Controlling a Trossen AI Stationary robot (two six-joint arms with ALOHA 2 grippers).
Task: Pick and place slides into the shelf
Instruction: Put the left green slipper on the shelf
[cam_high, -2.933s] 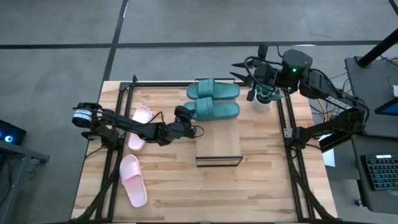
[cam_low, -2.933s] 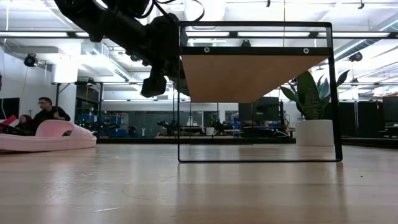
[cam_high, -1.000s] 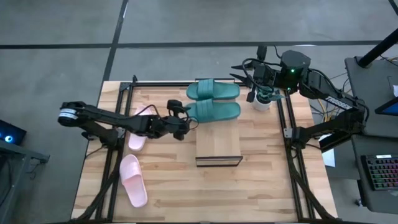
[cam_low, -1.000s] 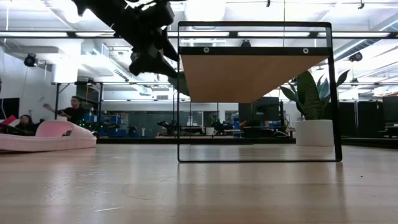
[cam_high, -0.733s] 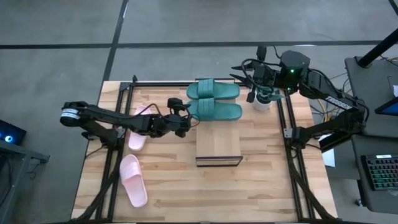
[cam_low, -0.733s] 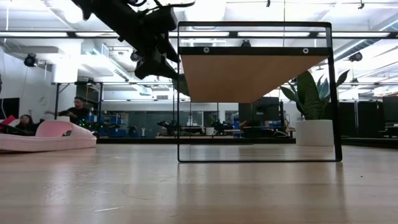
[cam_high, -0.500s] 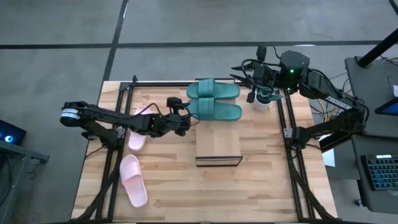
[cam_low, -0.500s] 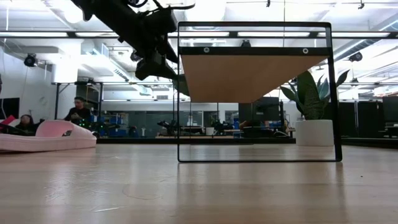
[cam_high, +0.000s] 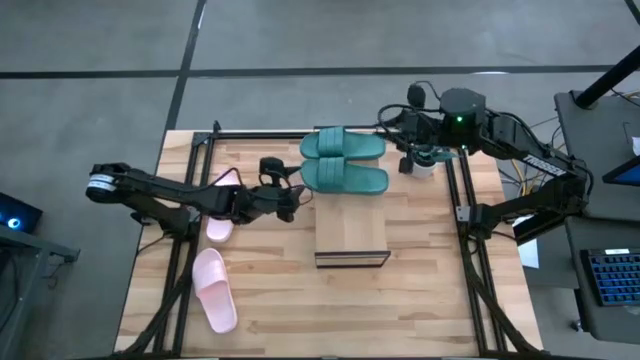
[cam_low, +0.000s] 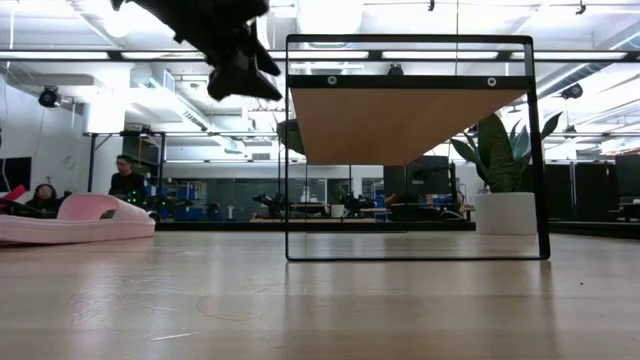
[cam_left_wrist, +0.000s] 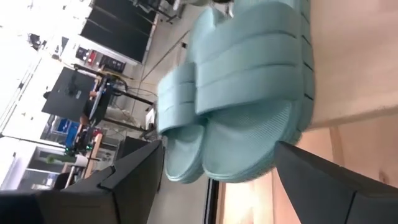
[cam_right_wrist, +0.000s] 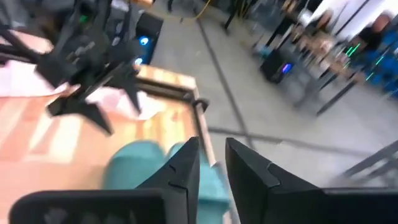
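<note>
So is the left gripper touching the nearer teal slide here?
Apart. The left wrist view shows the left gripper with both fingers spread wide, the teal slide ahead of them, uncontacted. The high view shows no clear gap, though.

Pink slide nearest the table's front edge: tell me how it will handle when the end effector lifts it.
The pink slide looks like thick moulded rubber or foam, so probably light and fairly stiff. Its wide strap offers a pinch point, though it may flex. Lying flat on its sole, it should not roll.
</note>
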